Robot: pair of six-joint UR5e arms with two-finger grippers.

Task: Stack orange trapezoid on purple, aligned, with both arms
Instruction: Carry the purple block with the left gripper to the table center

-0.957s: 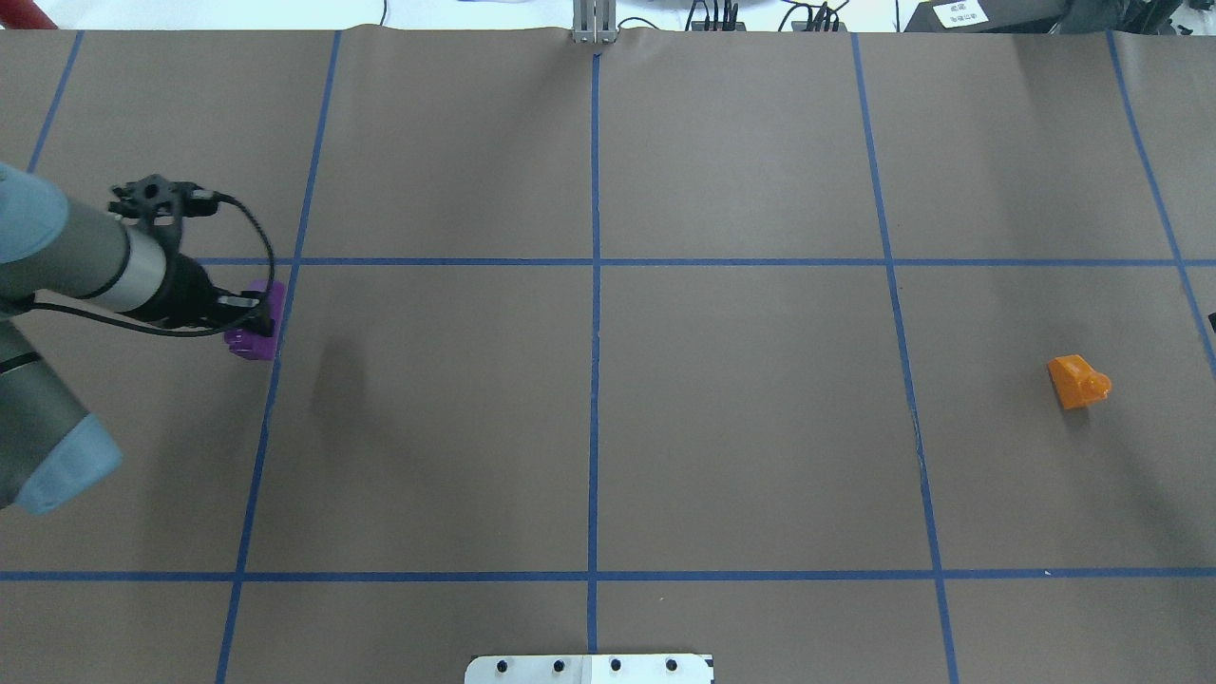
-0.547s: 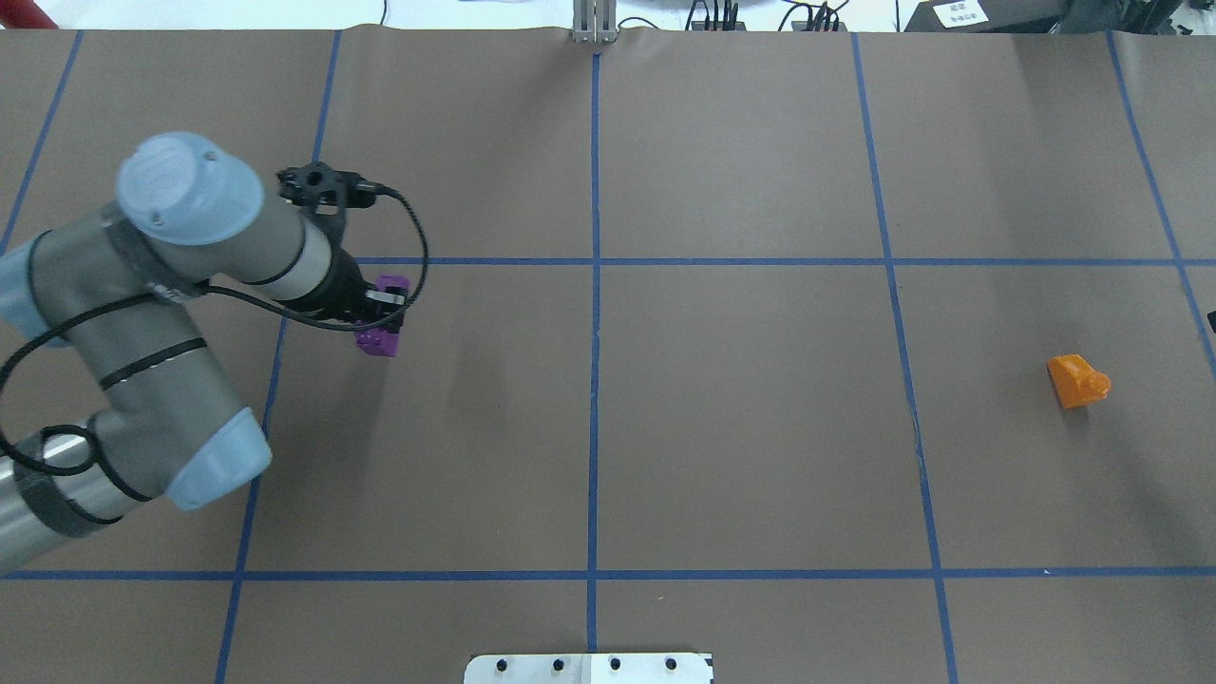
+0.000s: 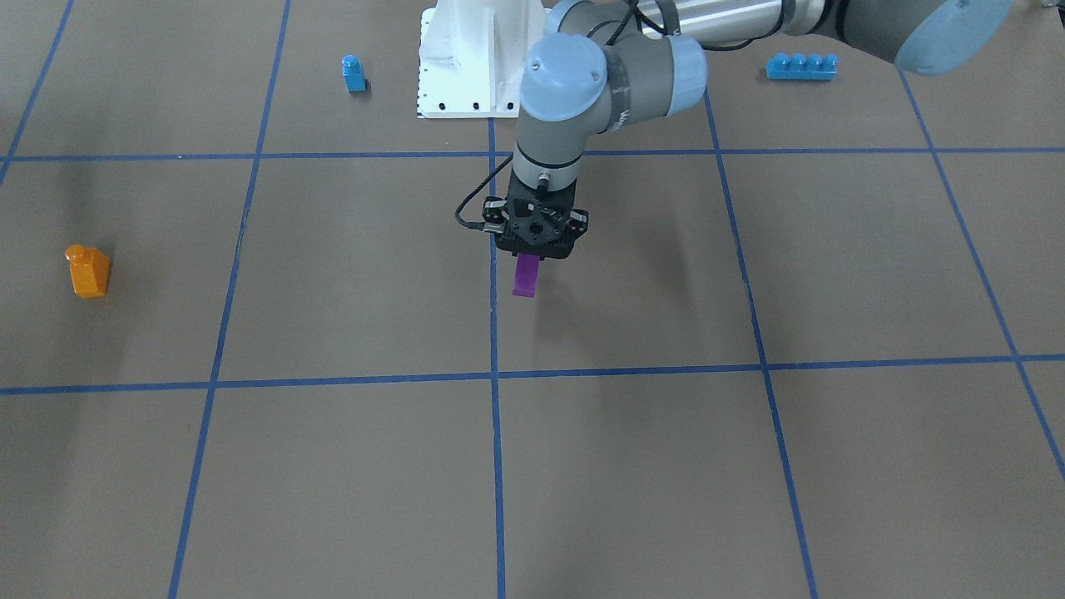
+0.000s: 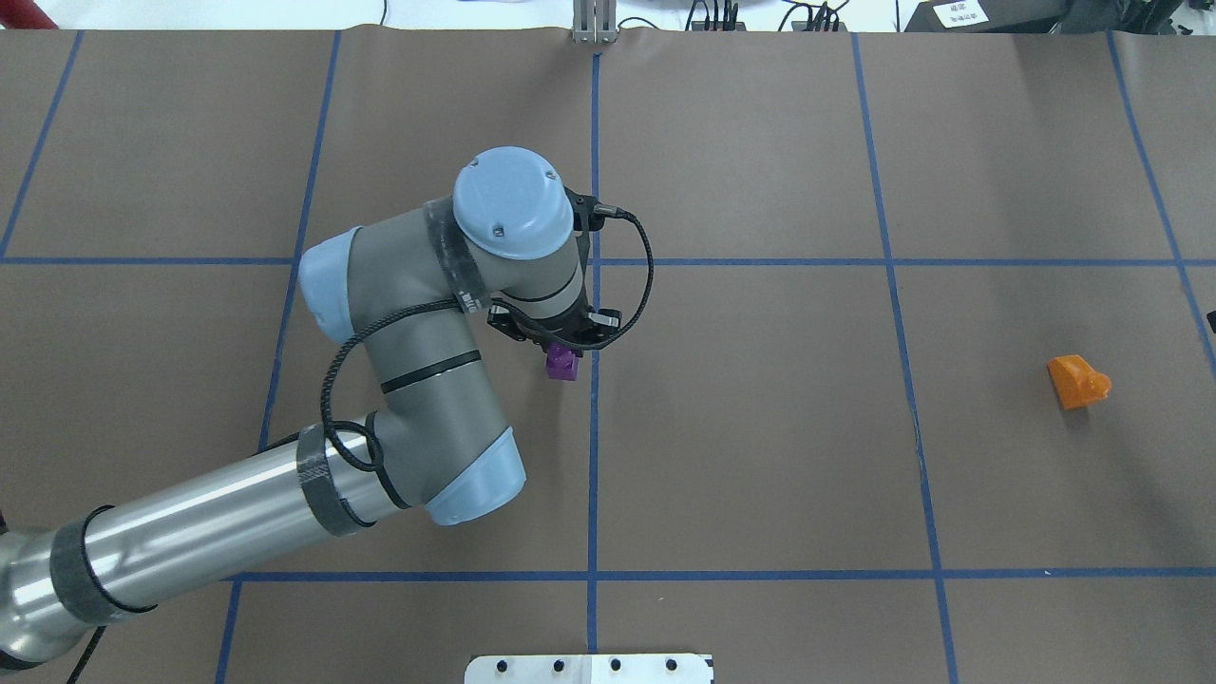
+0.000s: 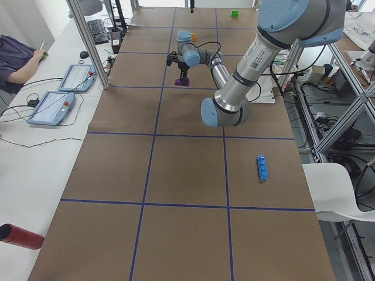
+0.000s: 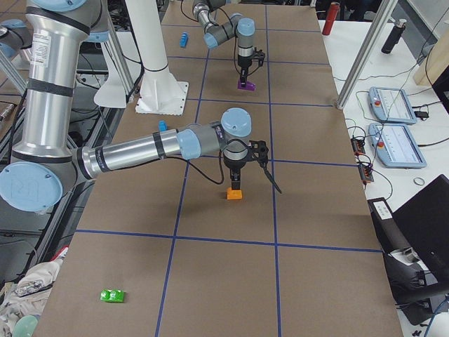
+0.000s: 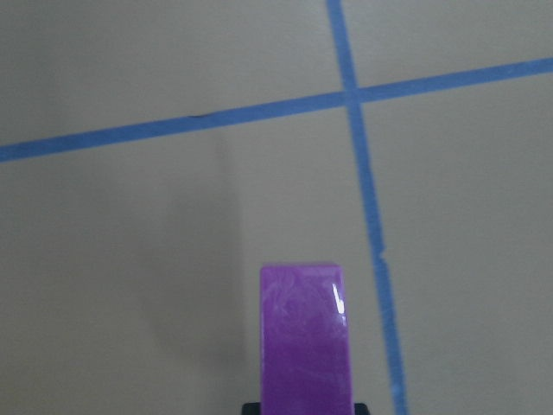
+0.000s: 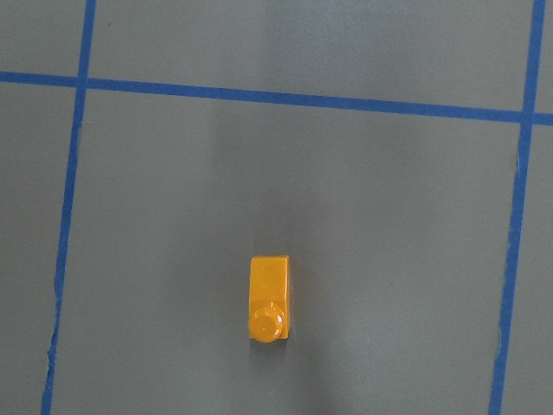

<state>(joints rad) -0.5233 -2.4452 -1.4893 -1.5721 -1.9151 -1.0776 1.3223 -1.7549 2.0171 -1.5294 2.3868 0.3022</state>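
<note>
Purple block (image 3: pixel 525 279) in left hand (image 3: pixel 530 258)

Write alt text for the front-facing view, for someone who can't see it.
The left gripper holds a purple block near the middle of the view, just right of a blue tape line. An orange block sits alone far to the view's left. A small blue block and a long blue brick lie either side of the white base at the top.
</note>
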